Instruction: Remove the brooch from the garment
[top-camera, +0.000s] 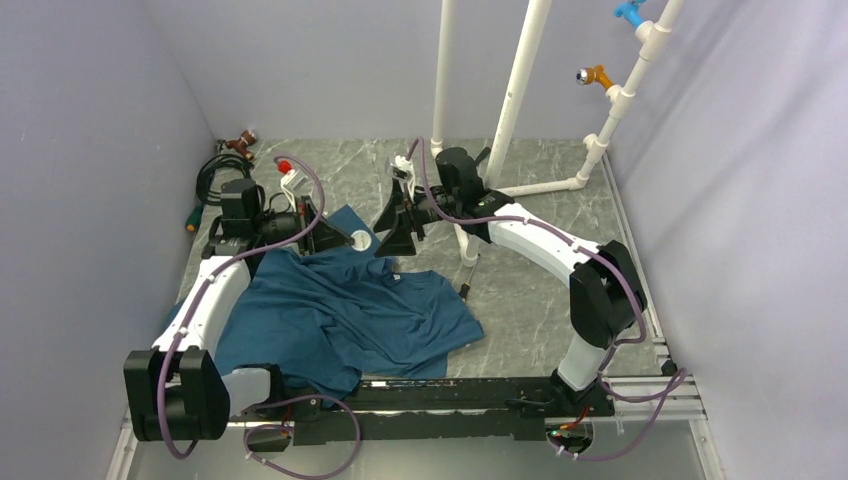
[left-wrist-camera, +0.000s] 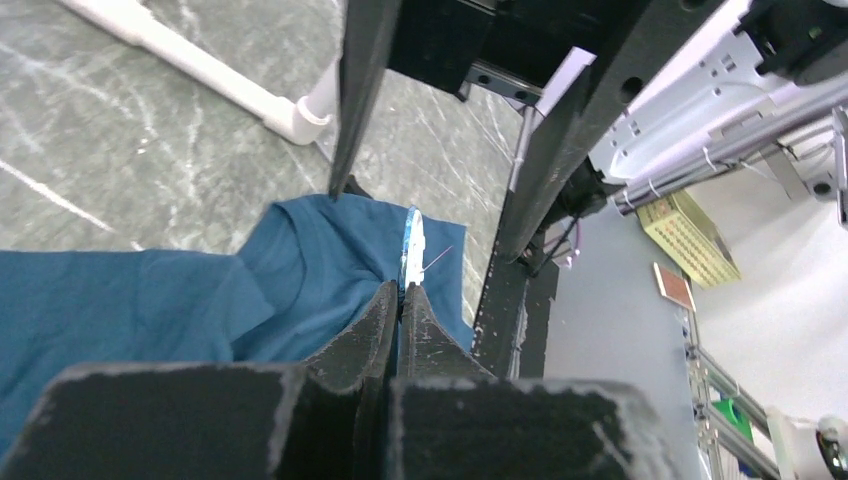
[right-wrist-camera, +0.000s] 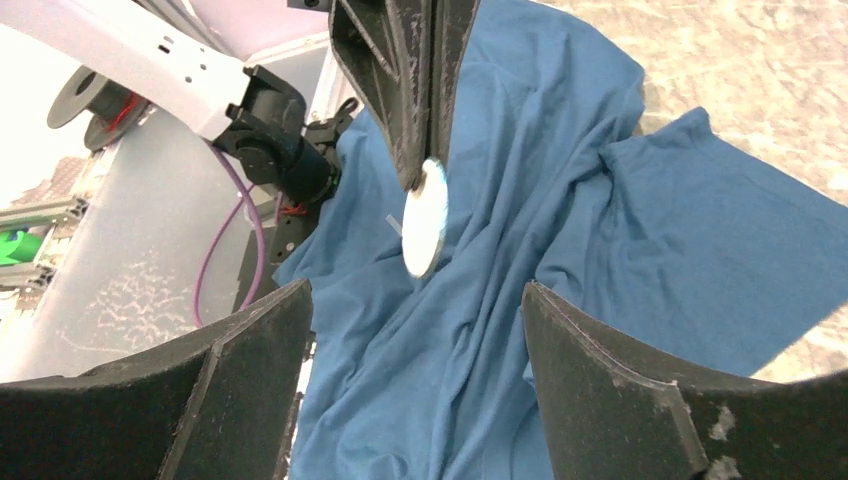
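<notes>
- The arm bases sit on a black rail (top-camera: 450, 395) at the near edge of the counter (top-camera: 540, 300), a flat surface with a grey, marble-like veined pattern.
- The garment (top-camera: 340, 310) lies crumpled on the left half of the counter. It is soft, matt, dark teal-blue cloth in loose folds, with one short sleeve spread flat toward the right.
- The right gripper (right-wrist-camera: 415, 295) is released. Its two black, scuffed, wedge-shaped fingers (right-wrist-camera: 250, 380) stand wide apart above the cloth with nothing between them.
- The left gripper (left-wrist-camera: 402, 290) is clenched, its rough black fingertips pressed together on the edge of the brooch (right-wrist-camera: 425, 220).
- The brooch is a small, smooth, whitish-grey round disc. It is held on edge high above the upper part of the garment, between the two grippers.
- From the left wrist it shows as a thin pale sliver, with a fine pin sticking out of one face.
- It is clear of the cloth beneath it.
- Behind the grippers, white plastic pipes (top-camera: 515, 90) rise from the counter. One carries an orange tap (top-camera: 597, 74) high up.
- In the far left corner lie a coiled black cable (top-camera: 212, 175) and a small brown tap (top-camera: 241, 143).
</notes>
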